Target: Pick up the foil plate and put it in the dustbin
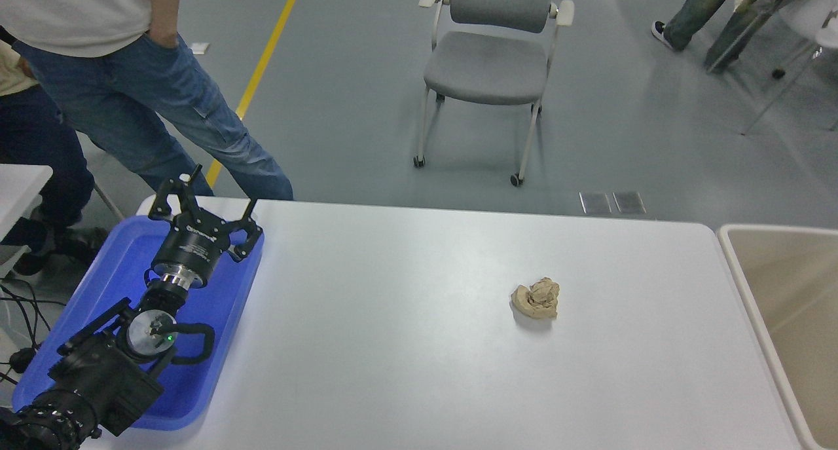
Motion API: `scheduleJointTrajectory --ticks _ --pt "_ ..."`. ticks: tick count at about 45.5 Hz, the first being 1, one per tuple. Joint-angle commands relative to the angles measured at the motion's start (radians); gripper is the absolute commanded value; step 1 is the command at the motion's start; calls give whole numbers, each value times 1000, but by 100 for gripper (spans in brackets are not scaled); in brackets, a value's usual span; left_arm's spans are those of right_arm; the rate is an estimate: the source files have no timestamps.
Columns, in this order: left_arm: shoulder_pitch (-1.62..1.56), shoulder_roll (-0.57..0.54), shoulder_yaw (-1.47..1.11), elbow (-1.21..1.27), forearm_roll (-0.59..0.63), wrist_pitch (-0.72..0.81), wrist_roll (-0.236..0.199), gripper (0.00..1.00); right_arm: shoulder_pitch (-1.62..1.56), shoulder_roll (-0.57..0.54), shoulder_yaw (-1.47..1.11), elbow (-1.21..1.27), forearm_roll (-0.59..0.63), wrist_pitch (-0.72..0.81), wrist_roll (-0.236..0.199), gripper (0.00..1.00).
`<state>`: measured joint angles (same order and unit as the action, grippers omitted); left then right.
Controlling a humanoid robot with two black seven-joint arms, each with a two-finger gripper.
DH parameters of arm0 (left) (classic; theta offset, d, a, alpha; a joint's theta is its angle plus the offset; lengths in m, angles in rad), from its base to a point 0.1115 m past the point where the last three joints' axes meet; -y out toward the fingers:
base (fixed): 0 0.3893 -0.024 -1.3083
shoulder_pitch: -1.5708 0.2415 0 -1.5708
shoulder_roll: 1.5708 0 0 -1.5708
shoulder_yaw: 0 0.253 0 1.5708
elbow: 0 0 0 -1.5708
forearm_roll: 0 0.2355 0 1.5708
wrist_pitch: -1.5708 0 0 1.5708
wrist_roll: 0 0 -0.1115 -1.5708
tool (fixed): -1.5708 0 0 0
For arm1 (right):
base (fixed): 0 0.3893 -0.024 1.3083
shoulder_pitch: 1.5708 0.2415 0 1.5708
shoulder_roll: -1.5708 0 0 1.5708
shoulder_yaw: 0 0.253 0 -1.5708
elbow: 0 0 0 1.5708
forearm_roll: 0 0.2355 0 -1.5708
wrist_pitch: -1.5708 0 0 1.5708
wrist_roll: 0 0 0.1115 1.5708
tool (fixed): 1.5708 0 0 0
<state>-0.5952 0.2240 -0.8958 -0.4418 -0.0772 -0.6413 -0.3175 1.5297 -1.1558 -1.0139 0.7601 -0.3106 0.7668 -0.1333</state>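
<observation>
The foil plate is out of view. The dustbin (779,306), beige with a cream rim, stands against the table's right edge, and only its left part shows, with bare walls inside. My left gripper (204,201) is parked over the blue tray at the lower left, its fingers spread open and holding nothing. No part of my right arm shows.
A flat blue tray (98,293) lies under my left arm at the table's left end. A crumpled tan paper wad (536,298) sits right of the table's middle. A person in jeans (150,103) stands at the far left, and a grey chair (488,63) is beyond the table.
</observation>
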Motion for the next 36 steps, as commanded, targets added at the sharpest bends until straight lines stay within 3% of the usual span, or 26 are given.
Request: scheduleJointTrajectory --ticks 1,15,21,26,36 --pt "0 0 0 0 -1 0 0 100 -427 50 349 -82 1 -153 0 0" --pt "0 0 0 0 1 0 0 100 -545 162 406 -159 8 -486 -2 0" --pt "0 0 0 0 -1 0 0 100 -643 266 416 -253 138 -609 -2 0" --pt "0 0 0 0 1 0 0 100 -712 370 417 -378 188 -635 -2 0" --pt "1 0 0 0 1 0 0 100 -810 459 483 -498 206 -710 -5 0"
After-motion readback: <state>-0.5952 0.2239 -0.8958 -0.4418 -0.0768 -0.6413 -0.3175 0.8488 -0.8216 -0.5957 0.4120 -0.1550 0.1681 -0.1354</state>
